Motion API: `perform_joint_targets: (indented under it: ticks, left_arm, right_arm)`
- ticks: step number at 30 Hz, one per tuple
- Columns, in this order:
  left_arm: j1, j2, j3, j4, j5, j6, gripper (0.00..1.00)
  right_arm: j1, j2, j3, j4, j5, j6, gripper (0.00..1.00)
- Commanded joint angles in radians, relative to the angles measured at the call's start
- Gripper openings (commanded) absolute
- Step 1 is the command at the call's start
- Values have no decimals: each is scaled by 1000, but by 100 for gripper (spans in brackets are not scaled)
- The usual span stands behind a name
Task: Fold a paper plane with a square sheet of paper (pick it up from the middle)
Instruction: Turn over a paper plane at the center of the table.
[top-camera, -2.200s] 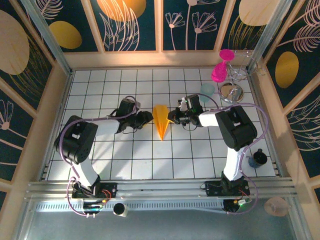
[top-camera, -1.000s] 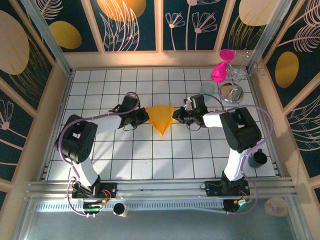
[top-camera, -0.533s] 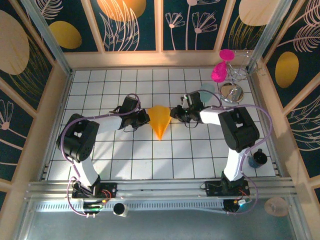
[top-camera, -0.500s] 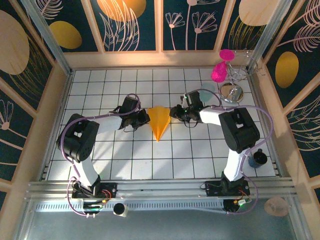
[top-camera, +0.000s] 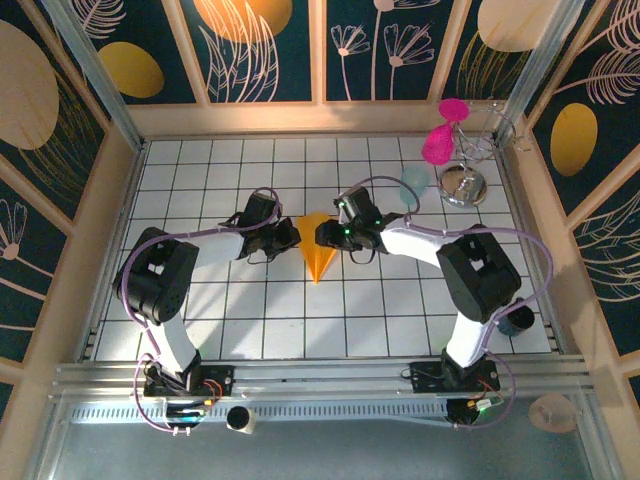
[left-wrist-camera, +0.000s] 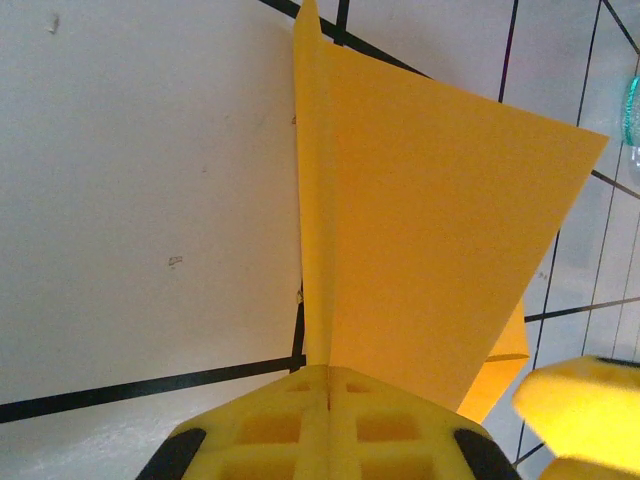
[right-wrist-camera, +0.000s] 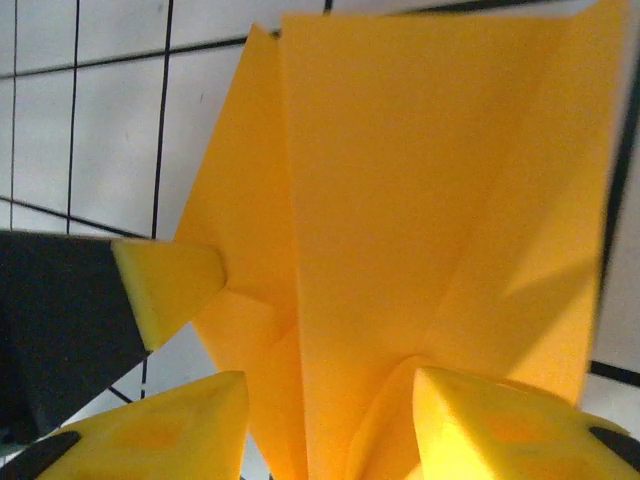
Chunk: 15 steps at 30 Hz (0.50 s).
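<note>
The square sheet of paper is folded into an orange-yellow paper plane (top-camera: 316, 255), a kite shape with its tip toward the near edge, lying mid-table. My left gripper (top-camera: 291, 236) is at its left edge, shut on a raised crease; in the left wrist view the fold (left-wrist-camera: 316, 200) runs straight out of the closed gripper (left-wrist-camera: 328, 374). My right gripper (top-camera: 327, 235) is over the plane's wide end from the right. Its fingers (right-wrist-camera: 180, 425) stand apart with the folded paper (right-wrist-camera: 400, 180) between them, not pinched.
A pale teal cup (top-camera: 414, 181), a round metal dish (top-camera: 462, 185) and pink pieces (top-camera: 437, 146) on a wire stand sit at the back right. A dark cup (top-camera: 516, 318) stands by the right wall. The right arm's link crosses the tiles right of the plane.
The right gripper has opened and slid left over the paper's wide end. The paper, spread wide a second ago, is narrower. The left gripper stays shut on its edge.
</note>
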Motion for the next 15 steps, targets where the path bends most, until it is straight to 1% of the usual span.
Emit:
perform_joint_targets:
  ticks: [1, 4, 11, 15]
  left_arm:
    - [-3, 14, -13, 26, 21, -9, 2]
    - [-3, 12, -13, 27, 22, -10, 1]
    - [-3, 10, -6, 30, 31, -13, 1]
    - [-3, 12, -9, 33, 38, -17, 1]
  right_arm:
    - [23, 30, 41, -46, 23, 6, 50]
    - [42, 41, 55, -58, 18, 6, 54]
    - [73, 81, 89, -105, 23, 28, 54]
    - [90, 77, 101, -140, 78, 49, 54]
